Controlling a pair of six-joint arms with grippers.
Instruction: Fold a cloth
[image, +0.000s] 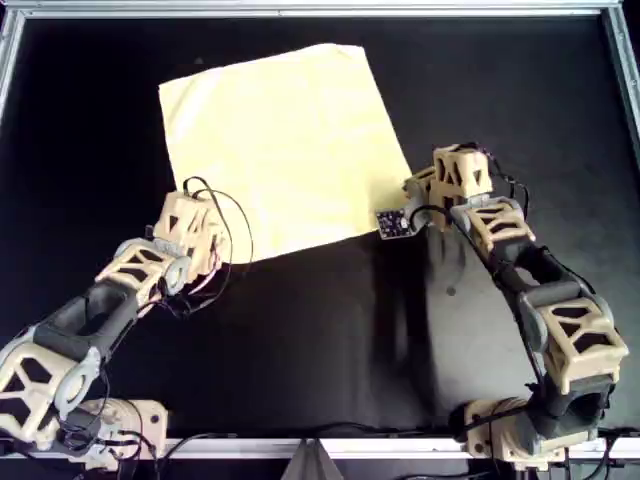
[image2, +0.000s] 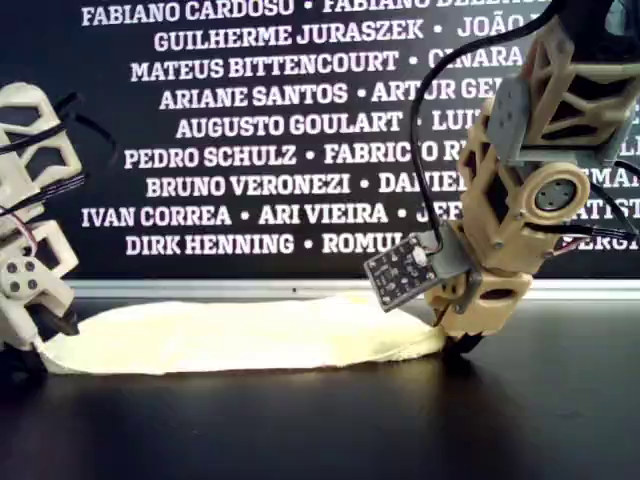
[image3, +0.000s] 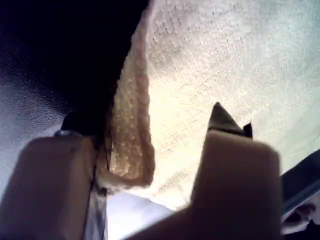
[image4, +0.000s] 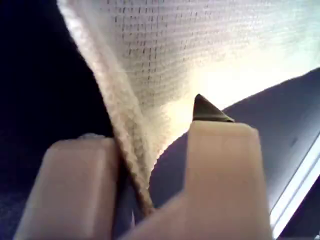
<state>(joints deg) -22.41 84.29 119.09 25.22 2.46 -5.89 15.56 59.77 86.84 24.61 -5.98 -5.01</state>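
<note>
Overhead view, cloth (image: 285, 150) between both grippers

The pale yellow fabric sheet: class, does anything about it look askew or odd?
The pale yellow fabric sheet lies flat but rotated askew on the black table; nothing looks torn or damaged. Each gripper sits at a near corner.

The cloth (image: 285, 150) is a big, thin, pale yellow square. It lies spread out in one layer on the black bench (image: 330, 340), turned a little so its corners point off at a slant. It sits nearer the far edge of the bench than the near edge. It has soft, faint creases and straight edges. Up close it shows a fine woven pattern (image4: 165, 45). Its two near corners are lifted a bit off the bench.
</note>
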